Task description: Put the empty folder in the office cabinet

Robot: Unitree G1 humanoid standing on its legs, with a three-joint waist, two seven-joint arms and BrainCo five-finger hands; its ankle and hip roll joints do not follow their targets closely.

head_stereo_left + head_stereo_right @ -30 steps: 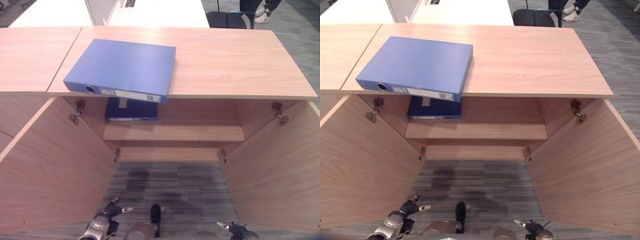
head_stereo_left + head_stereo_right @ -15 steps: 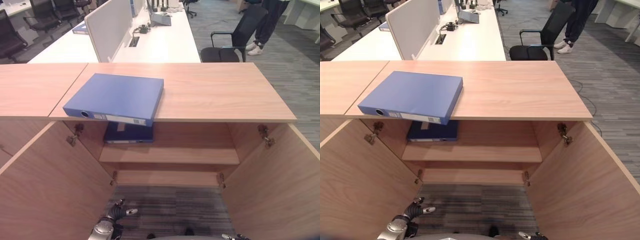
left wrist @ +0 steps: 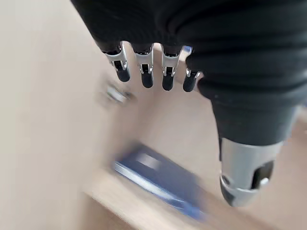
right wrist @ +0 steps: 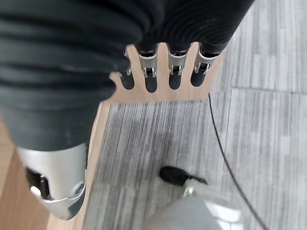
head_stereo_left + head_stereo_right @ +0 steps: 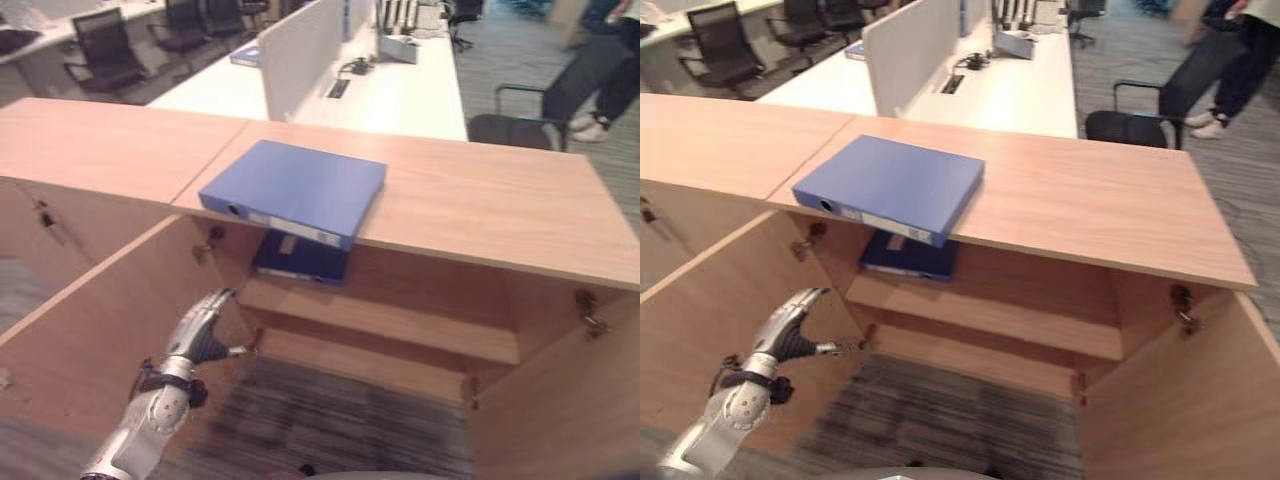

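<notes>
The camera has swung up and toward the left, so the whole scene sits differently. The left hand (image 5: 200, 335) has risen from the bottom edge at 7 o'clock to beside the open left cabinet door (image 5: 90, 340), fingers relaxed, below the blue folder (image 5: 295, 190).

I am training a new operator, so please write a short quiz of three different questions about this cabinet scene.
1. True or false: the blue folder on the cabinet top juts past its front edge.
2. Where does the second, darker folder lie? A) on the floor B) on the shelf inside the cabinet C) on the white desk
3. Fill in: the left hand is raised with its fingers ____, holding nothing.

Key: 1 true; 2 B; 3 open. The right hand hangs open over the carpet.
</notes>
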